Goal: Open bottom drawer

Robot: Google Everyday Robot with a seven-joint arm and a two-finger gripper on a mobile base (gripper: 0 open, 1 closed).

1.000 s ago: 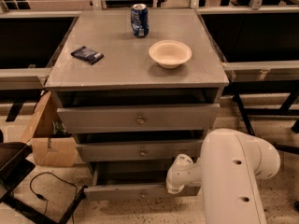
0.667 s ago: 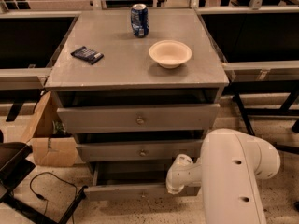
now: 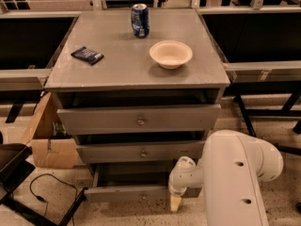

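The grey cabinet [image 3: 136, 74] has three drawers stacked in its front. The bottom drawer [image 3: 124, 193] is the lowest and narrowest. It stands pulled out toward me, with its dark inside showing above the front panel. My gripper [image 3: 175, 202] hangs at the end of the white arm [image 3: 235, 178], just off the right end of that front panel and close to the floor. The two wider drawers above, the top drawer [image 3: 139, 119] and the middle drawer [image 3: 141, 152], each stick out a little.
On the cabinet top stand a blue can [image 3: 140, 20], a cream bowl [image 3: 170, 54] and a dark packet [image 3: 87, 55]. A cardboard box [image 3: 49, 142] sits left of the cabinet. A black cable [image 3: 47, 192] and a dark frame [image 3: 14, 171] lie on the floor at the left. Dark tables flank both sides.
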